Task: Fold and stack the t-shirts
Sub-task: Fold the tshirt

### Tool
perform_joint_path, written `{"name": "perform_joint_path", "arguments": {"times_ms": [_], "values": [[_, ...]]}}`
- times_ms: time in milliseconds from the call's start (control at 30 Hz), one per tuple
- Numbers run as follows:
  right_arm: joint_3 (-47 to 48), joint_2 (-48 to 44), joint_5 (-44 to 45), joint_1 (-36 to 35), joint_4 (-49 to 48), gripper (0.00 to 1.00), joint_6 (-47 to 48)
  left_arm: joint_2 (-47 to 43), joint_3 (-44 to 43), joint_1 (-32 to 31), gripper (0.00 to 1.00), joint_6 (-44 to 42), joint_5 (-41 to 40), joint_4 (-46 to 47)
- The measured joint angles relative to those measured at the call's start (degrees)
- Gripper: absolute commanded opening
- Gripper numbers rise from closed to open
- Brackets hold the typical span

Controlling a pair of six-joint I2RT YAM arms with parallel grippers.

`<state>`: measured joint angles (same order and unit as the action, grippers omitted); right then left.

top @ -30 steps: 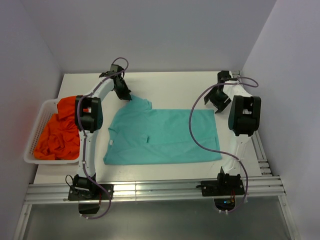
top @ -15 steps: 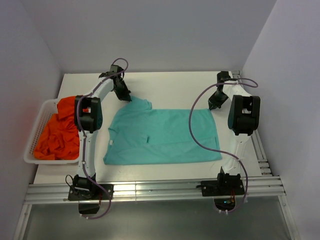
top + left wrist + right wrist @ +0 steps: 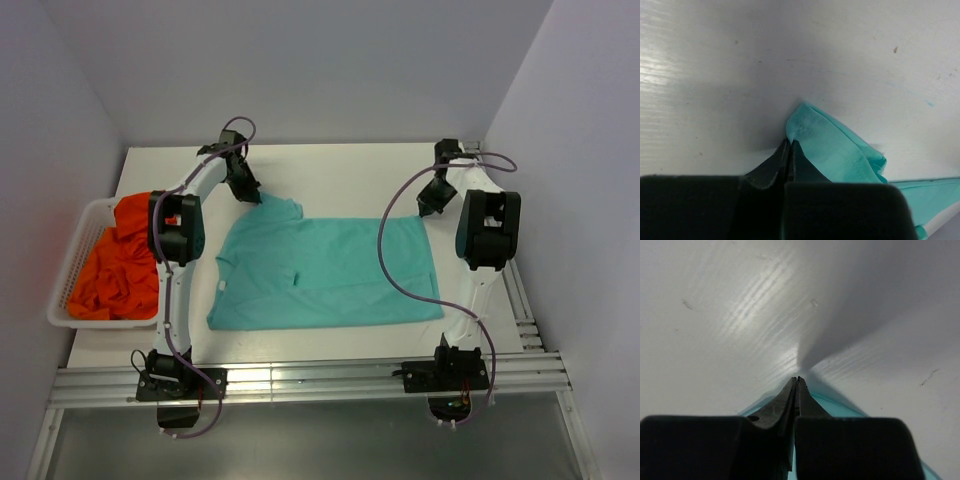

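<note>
— Only the right gripper [image 3: 428, 207] had moved since a second earlier. Back then it hung spread open above the far right corner of the teal t-shirt [image 3: 330, 270]; half a second later it had dropped to that corner, and it sat there with its fingers pressed together.

— Did it have the cloth?

— It looked so. The right wrist view showed the two fingers meeting with no gap, and teal fabric spreading out on both sides just beneath the tips.

— And the left gripper [image 3: 252, 193]?

— It had not shifted across the three top views. It was at the far left sleeve, jaws closed on a pinch of fabric that rose in a small peak off the table [image 3: 340, 165].

— Where did the shirt lie?

— Spread flat in the middle of the table, between the two arms, neck toward the left arm and hem toward the right. Its outline matched the earlier pictures.

— What about the others?

— The orange-red t-shirts [image 3: 115, 265] were heaped in the white basket [image 3: 62, 285] at the left edge of the table, well apart from both grippers and unchanged.
</note>
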<state>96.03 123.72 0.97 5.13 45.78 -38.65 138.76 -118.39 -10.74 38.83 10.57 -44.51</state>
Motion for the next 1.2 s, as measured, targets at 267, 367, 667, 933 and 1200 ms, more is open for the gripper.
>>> {"name": "perform_joint_path", "arguments": {"times_ms": [267, 367, 667, 933, 1200], "values": [[6.05, -1.07, 0.13, 0.0, 1.46, 0.0, 0.0, -0.42, -0.04, 0.83, 0.0, 0.0, -1.64, -1.44], [7.21, -2.16, 0.13, 0.02, 2.27, 0.0, 0.0, -0.61, -0.02, 1.07, 0.0, 0.0, -2.16, -1.99], [8.92, -3.39, 0.04, 0.0, 4.26, 0.0, -0.02, -2.84, 0.0, 1.27, 0.0, -0.09, -4.15, -2.64], [7.3, -5.22, -0.15, 0.0, 4.74, 0.0, -0.07, -8.61, 0.85, 1.27, 0.0, -0.26, -5.79, -2.89], [3.06, -11.04, -0.39, 0.0, 4.39, 0.0, -0.26, -18.97, 13.35, 0.96, 0.0, -1.18, -7.52, -0.59]]}}
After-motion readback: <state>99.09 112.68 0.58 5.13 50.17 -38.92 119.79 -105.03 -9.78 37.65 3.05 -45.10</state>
